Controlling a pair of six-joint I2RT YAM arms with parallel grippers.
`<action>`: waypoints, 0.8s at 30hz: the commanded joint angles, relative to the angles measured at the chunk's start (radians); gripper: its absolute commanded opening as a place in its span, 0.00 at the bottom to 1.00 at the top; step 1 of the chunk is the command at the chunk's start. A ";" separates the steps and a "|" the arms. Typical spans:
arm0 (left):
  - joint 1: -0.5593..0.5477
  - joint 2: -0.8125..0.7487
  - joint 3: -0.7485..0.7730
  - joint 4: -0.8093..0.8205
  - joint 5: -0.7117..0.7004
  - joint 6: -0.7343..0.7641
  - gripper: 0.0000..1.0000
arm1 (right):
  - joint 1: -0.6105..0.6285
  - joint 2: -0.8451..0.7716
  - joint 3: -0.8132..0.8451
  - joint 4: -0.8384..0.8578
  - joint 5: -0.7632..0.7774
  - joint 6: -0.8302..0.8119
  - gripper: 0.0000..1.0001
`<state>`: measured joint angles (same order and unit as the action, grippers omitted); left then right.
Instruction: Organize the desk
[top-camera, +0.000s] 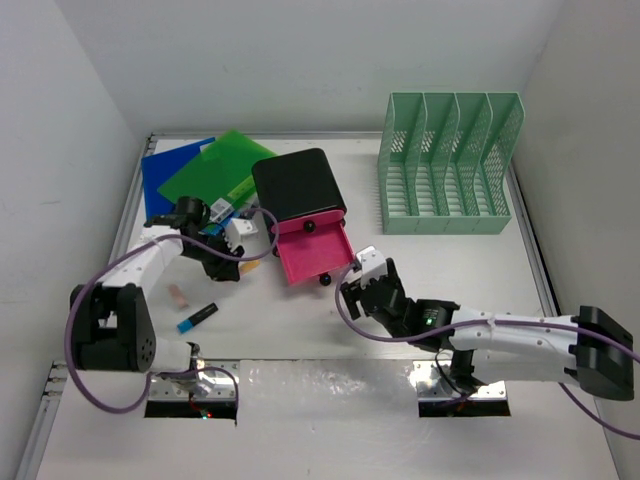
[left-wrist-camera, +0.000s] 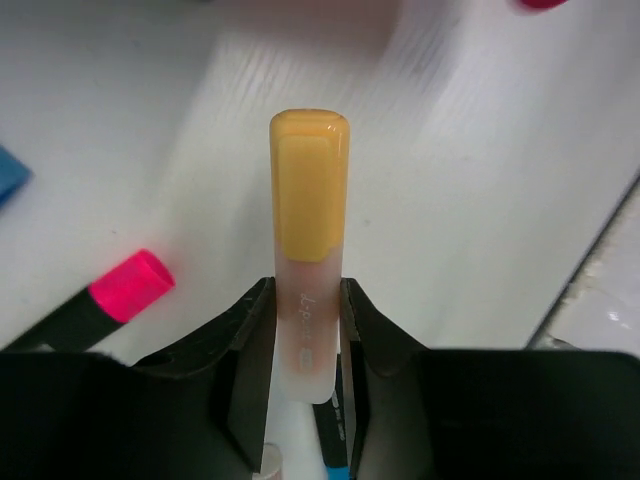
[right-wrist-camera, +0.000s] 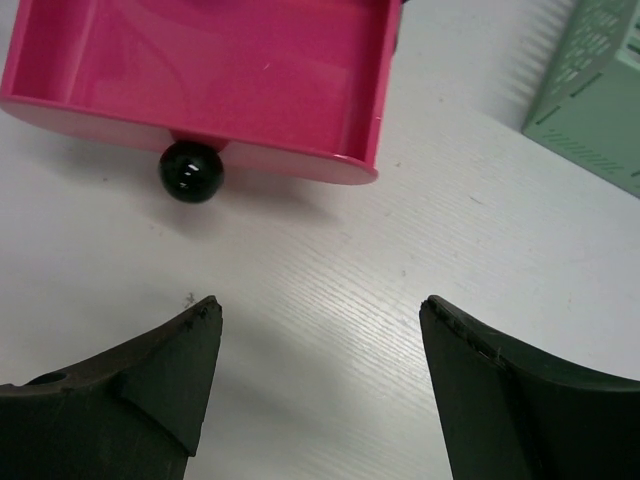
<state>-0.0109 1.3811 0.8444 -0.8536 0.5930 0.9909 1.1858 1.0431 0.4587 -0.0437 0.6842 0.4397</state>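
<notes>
The white desk (top-camera: 450, 270) carries a black box (top-camera: 297, 185) whose pink drawer (top-camera: 312, 252) is pulled open. My left gripper (top-camera: 228, 268) is shut on a highlighter with a yellow-orange cap (left-wrist-camera: 308, 200), which points forward over the desk (left-wrist-camera: 480, 150). My right gripper (top-camera: 347, 296) is open and empty, just in front of the drawer (right-wrist-camera: 230, 60) and its black knob (right-wrist-camera: 191, 170). Its jaws stand wide apart (right-wrist-camera: 320, 310) over bare desk (right-wrist-camera: 400, 300).
A mint-green mesh file rack (top-camera: 448, 165) stands at the back right. Blue (top-camera: 165, 170) and green (top-camera: 220, 165) folders lie at the back left. A blue-tipped highlighter (top-camera: 197, 318) and a small pinkish eraser (top-camera: 177, 296) lie near the left arm. A pink-capped marker (left-wrist-camera: 125, 287) lies beside the left gripper.
</notes>
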 joint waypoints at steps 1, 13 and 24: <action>0.005 -0.096 0.112 -0.169 0.167 0.052 0.00 | -0.011 -0.048 0.015 -0.025 0.077 0.060 0.77; -0.524 -0.151 0.237 0.264 -0.186 -0.506 0.00 | -0.075 -0.091 -0.026 -0.085 0.064 0.129 0.77; -0.650 0.128 0.384 0.357 -0.326 -0.531 0.47 | -0.077 -0.074 -0.037 -0.085 0.057 0.139 0.78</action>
<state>-0.6342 1.4933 1.1492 -0.5335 0.3061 0.4801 1.1141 0.9699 0.4202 -0.1402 0.7300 0.5617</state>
